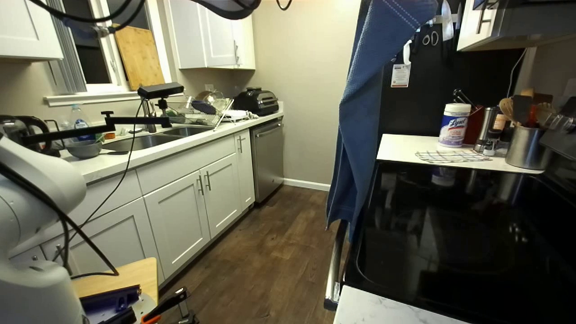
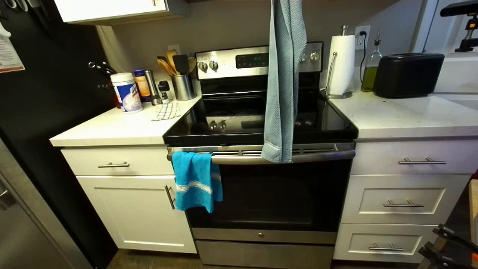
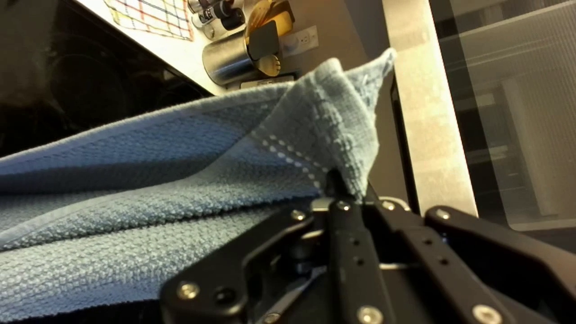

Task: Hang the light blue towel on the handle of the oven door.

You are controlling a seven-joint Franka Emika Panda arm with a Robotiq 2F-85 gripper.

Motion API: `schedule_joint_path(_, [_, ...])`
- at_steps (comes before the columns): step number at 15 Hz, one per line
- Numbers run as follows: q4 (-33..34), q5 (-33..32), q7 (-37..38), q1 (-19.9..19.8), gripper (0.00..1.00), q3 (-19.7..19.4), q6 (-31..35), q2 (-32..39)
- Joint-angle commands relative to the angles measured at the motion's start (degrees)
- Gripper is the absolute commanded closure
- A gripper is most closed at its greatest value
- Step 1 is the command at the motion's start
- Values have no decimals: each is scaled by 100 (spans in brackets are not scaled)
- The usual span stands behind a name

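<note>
The light blue towel [image 2: 283, 86] hangs long and narrow above the stove front, its top cut off by the frame in both exterior views. In an exterior view its lower end covers a stretch of the silver handle [image 2: 321, 156] on the black oven door [image 2: 261, 194]; whether they touch I cannot tell. Elsewhere the towel [image 1: 360, 112] ends beside the far part of the handle [image 1: 333, 274]. My gripper [image 3: 353, 189] is shut on a corner of the towel [image 3: 216, 175] in the wrist view, with folded cloth standing beyond the fingertips. Neither exterior view shows the gripper.
A bright blue cloth [image 2: 194, 183] drapes over the handle's left part. The black cooktop [image 1: 432, 234] lies behind the towel. Wipes [image 1: 453, 125] and a utensil pot [image 2: 183, 87] stand on the counter beside it. A paper towel roll [image 2: 343, 65] and toaster [image 2: 409, 74] stand opposite.
</note>
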Motion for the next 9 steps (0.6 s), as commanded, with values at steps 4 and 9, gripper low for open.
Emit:
schedule_joint_path(4, [490, 44, -87, 103, 99, 342, -524, 339])
schedule_joint_path(9, [1191, 31, 911, -349, 99, 503, -1039, 460])
